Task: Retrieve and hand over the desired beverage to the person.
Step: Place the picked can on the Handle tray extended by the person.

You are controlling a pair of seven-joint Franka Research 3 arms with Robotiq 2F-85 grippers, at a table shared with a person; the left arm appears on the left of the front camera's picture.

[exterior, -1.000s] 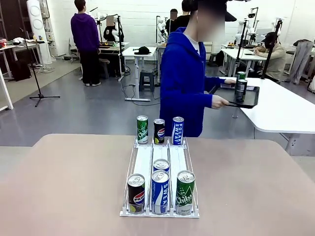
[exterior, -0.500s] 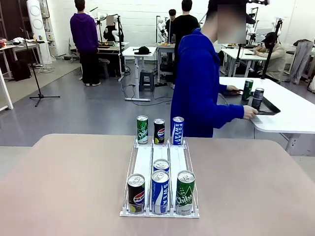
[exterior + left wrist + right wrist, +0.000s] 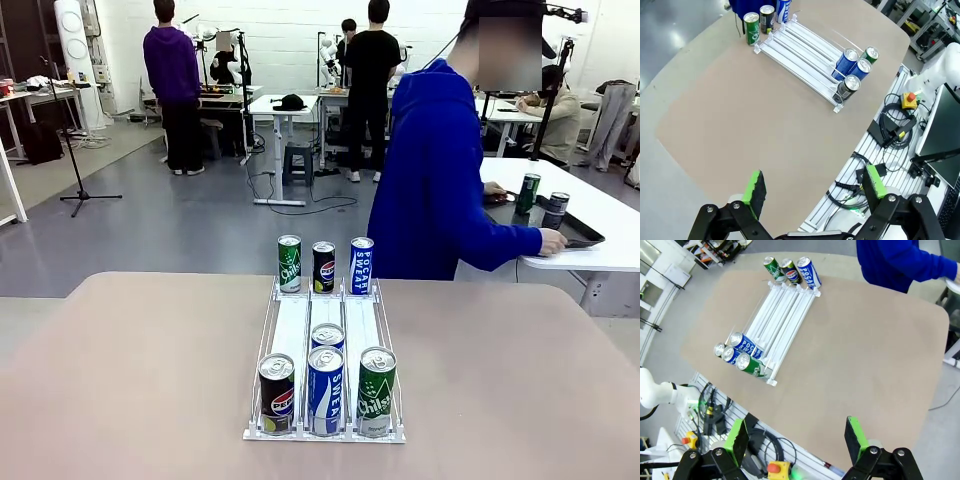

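Blue-hooded person (image 3: 440, 180) upright, facing right

Black tray (image 3: 570, 232) near front edge of white side table (image 3: 600, 215); two cans (image 3: 543, 200) upright on tray's far end.

Legible print is confined to the cans on the white rack (image 3: 291, 330) on the counter (image 3: 130, 380).

Far row, front view: a green can (image 3: 289, 263) carries white script, apparently "Chilsung", not fully readable; a black can (image 3: 323, 266) bears the Pepsi name and globe logo; a blue can (image 3: 361, 265) reads "POCARI SWEAT" vertically.

Near row, front view: a black Pepsi can (image 3: 276, 393) shows the globe logo; a blue front can (image 3: 325, 390) reads "SWEAT", with the upper word partly hidden; a green front can (image 3: 375, 391) reads "Chilsu...", the remainder turned away. The can behind (image 3: 327, 336) shows "POCARI" in the right wrist view.

No other readable signs or numbers.
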